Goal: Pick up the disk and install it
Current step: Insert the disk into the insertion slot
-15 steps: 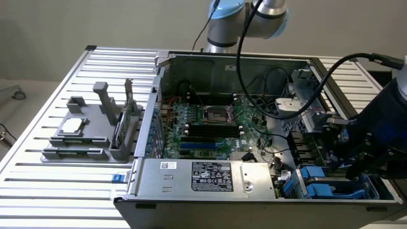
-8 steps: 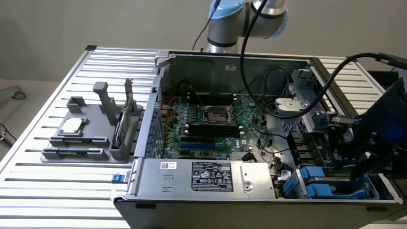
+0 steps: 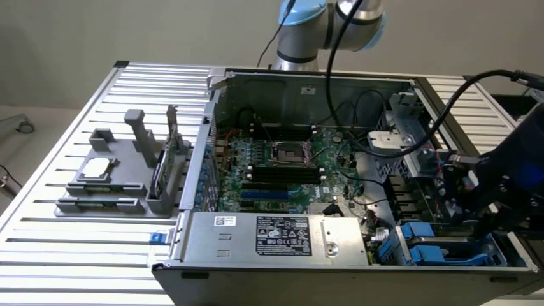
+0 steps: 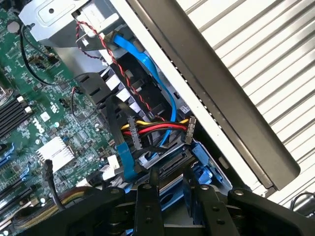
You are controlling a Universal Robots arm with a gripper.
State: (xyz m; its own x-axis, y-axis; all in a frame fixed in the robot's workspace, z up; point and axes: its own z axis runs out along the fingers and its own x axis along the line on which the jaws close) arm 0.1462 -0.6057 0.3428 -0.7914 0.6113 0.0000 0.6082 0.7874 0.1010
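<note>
**CLAW AND DISK AT THE DRIVE BAY**

Claw: reads as closed, at a middling spread, on the flat rectangular silver-grey metal disk in its blue plastic carrier. Contact partly hidden, so treat the grip as a judgement. Hangs inside the open grey metal computer case, at the corner on the exterior view's right, beside the green motherboard. Carries the disk directly between the fingers, not off to either side. Long axis: across the fingers, level along the bay. Leading end: pointed into the bay, toward the red, yellow and black wire bundle.
</note>
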